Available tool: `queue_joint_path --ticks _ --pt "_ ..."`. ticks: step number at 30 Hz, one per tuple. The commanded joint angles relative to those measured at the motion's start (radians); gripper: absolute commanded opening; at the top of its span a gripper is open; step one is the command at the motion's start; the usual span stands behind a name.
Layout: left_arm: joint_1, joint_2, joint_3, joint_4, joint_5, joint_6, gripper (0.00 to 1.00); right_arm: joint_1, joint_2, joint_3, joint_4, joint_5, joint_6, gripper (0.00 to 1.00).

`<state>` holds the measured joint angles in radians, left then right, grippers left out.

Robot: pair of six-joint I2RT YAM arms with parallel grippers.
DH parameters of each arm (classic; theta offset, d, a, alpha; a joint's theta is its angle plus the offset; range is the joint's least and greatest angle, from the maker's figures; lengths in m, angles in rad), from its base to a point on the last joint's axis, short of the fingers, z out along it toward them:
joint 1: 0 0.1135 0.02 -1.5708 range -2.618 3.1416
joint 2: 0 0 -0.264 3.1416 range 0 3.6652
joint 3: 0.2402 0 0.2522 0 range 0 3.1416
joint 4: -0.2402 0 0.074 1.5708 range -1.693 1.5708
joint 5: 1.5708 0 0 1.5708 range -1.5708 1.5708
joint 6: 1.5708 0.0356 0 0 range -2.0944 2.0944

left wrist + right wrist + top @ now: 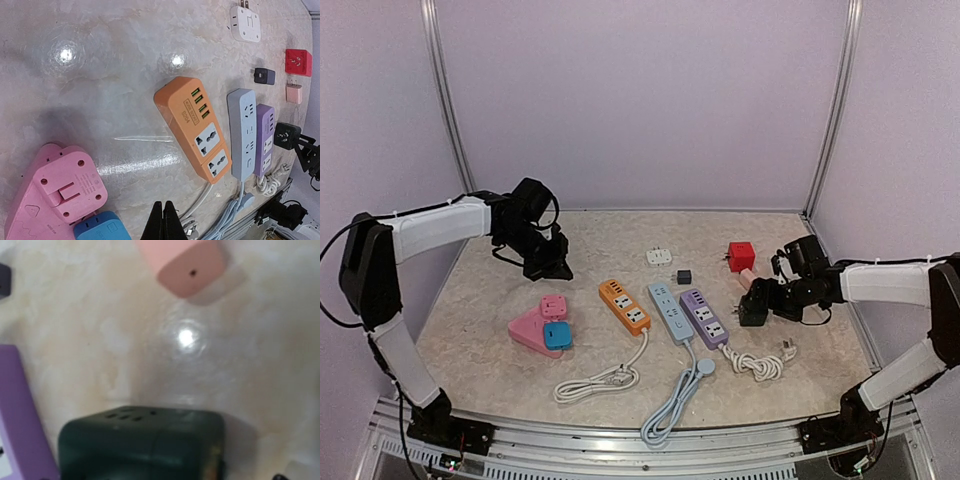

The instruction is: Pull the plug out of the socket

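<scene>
A pink triangular socket (526,331) lies at front left with a pink plug (553,306) and a blue plug (557,336) seated on it. In the left wrist view the pink plug (65,182) and the blue plug (100,227) sit at the lower left. My left gripper (550,264) is shut and empty, hovering behind the socket; its closed fingertips (162,206) point at bare table. My right gripper (756,308) is open at a black cube adapter (752,309), just right of the purple strip (704,317). The cube (140,445) hides the fingers in the right wrist view.
An orange power strip (624,306), a grey-blue strip (669,312) and the purple strip lie side by side mid-table, cables trailing forward. A white adapter (659,257), a small black adapter (682,276), a red cube (741,256) and a pink charger (187,260) lie behind them.
</scene>
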<state>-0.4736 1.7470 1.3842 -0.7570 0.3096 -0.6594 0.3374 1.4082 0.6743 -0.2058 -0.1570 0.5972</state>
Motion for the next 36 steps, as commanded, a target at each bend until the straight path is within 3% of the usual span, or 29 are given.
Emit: queue_joint_path --ticks 1,14,25,32,36 --pt "0.033 -0.059 -0.051 0.035 -0.012 -0.023 0.00 0.000 -0.040 0.081 -0.137 0.122 -0.053 0.94" --pt "0.088 -0.134 -0.165 0.081 -0.038 -0.070 0.00 0.128 -0.022 0.269 -0.269 0.293 -0.078 0.96" --pt "0.136 -0.215 -0.283 0.101 -0.060 -0.097 0.00 0.385 0.248 0.570 -0.276 0.355 -0.082 0.94" --pt "0.194 -0.281 -0.417 0.142 -0.030 -0.122 0.00 0.527 0.478 0.828 -0.267 0.285 -0.079 0.91" --pt "0.214 -0.345 -0.503 0.160 -0.028 -0.147 0.00 0.576 0.594 0.938 -0.168 0.117 -0.038 0.88"
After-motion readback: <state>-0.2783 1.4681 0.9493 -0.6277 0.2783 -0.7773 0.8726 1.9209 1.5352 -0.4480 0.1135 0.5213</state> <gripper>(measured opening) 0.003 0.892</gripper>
